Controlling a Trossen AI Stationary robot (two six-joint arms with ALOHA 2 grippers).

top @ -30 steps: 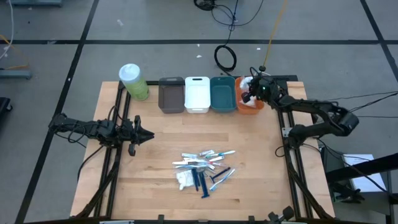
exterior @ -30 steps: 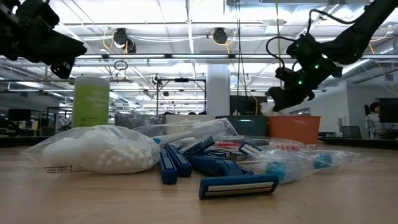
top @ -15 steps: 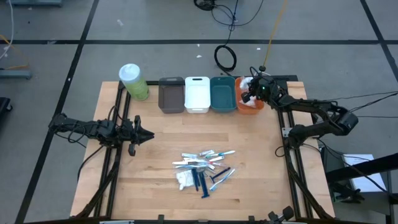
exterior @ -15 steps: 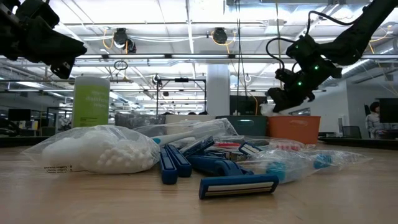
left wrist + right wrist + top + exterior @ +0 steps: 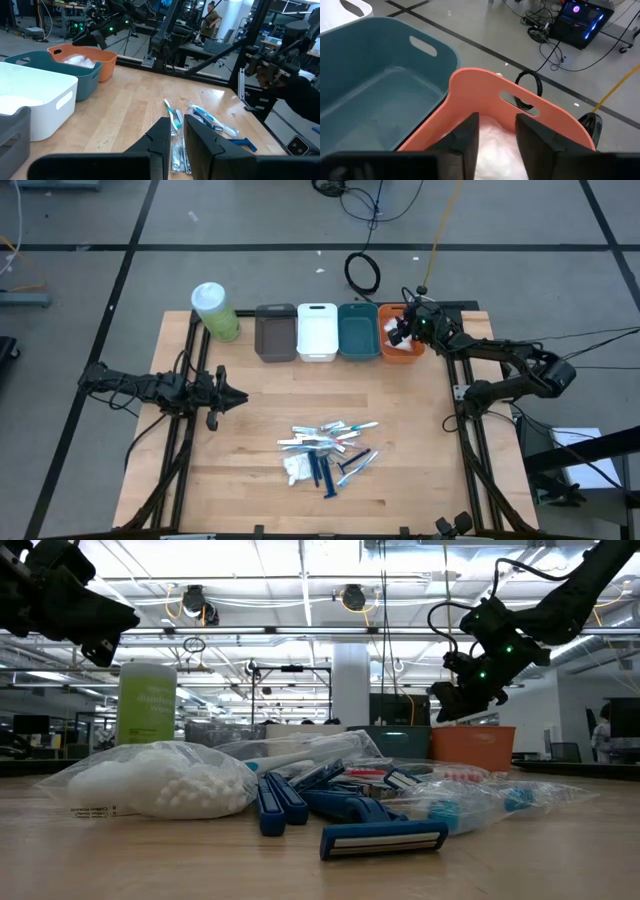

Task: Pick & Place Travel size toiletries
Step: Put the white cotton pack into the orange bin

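Over the smooth orange bin [image 5: 401, 346], the right claw [image 5: 496, 131] gapes above a crinkly white pouch [image 5: 492, 150]; left claw [image 5: 171, 131] nearly shut.

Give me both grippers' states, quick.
Left gripper: nearly closed, holding nothing, waiting at the table's left edge.
Right gripper: open over the orange bin, white pouch lying in the bin below it.
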